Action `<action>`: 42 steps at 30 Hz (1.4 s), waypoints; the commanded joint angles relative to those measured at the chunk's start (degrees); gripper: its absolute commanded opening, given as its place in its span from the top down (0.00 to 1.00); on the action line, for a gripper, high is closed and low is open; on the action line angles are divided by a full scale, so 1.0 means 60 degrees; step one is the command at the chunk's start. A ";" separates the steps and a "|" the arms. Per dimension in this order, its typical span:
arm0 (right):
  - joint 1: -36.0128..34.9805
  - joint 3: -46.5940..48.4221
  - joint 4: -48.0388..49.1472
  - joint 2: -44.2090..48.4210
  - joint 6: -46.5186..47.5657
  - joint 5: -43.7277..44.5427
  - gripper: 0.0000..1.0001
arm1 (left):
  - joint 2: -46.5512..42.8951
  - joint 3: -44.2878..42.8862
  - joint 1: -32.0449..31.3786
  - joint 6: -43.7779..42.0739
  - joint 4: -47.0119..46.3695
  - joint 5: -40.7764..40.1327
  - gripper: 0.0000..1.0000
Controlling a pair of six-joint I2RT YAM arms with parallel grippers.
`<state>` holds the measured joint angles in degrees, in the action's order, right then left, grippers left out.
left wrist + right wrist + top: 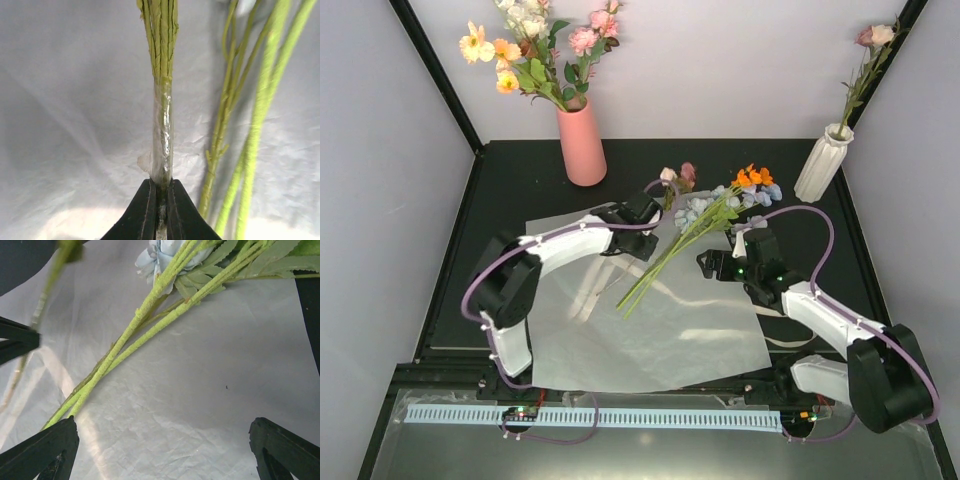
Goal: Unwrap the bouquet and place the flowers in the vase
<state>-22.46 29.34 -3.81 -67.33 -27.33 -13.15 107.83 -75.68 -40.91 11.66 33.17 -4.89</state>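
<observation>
- The left gripper is seen closed at the bottom centre of the left wrist view. Its jaws are clamped on the taped stem, a bundle of thin green strands wrapped in clear tape that runs straight up the frame.
- In the top view, dusty pink and cream heads are seen just above centre, just up and right of that gripper.
- The right gripper is held wide open, with one finger at each lower corner of the right wrist view. Nothing is gripped between them.
- The flowers are laid on the white paper, which is spread flat across the middle of the top view. The stems slant toward the lower left, and the orange and light blue heads lie right of centre.
- The vase is stood at the upper right on the black table, apart from the loose flowers. One pink-headed stem is held in it.
- The pink vase is stood upper left of centre and is filled with a yellow, pink and white bunch.
</observation>
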 commanded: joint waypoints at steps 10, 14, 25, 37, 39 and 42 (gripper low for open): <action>-0.0044 -0.0244 -0.0356 0.2680 0.0339 0.0039 0.06 | -0.4817 0.3085 0.0065 0.0020 -0.2023 0.0724 0.98; -0.0050 -0.0311 -0.0539 0.3665 0.0582 0.0025 0.05 | -0.5824 0.3956 0.0066 0.0018 -0.2357 0.1087 0.98; -0.0047 -0.0507 0.0299 0.4860 0.0299 -0.1294 0.04 | -0.7433 0.4491 0.0068 -0.0283 -0.2865 0.2663 0.98; -0.0051 -0.0289 0.2097 0.4849 -0.0451 -0.4594 0.04 | -0.7778 0.4616 0.0069 -0.0244 -0.4154 0.5708 0.98; -0.0048 -0.0217 0.2392 0.4789 -0.0645 -0.4911 0.04 | -0.7764 0.4655 0.0075 -0.0237 -0.4399 0.6298 0.98; -0.0058 -0.0025 0.2848 0.4642 -0.1049 -0.5181 0.05 | -0.7772 0.4779 0.0025 -0.0172 -0.4772 0.6943 0.98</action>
<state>-22.48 26.61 6.87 -38.72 -30.00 -38.30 62.24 -47.57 -40.58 10.96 10.33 27.73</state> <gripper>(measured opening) 0.955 0.055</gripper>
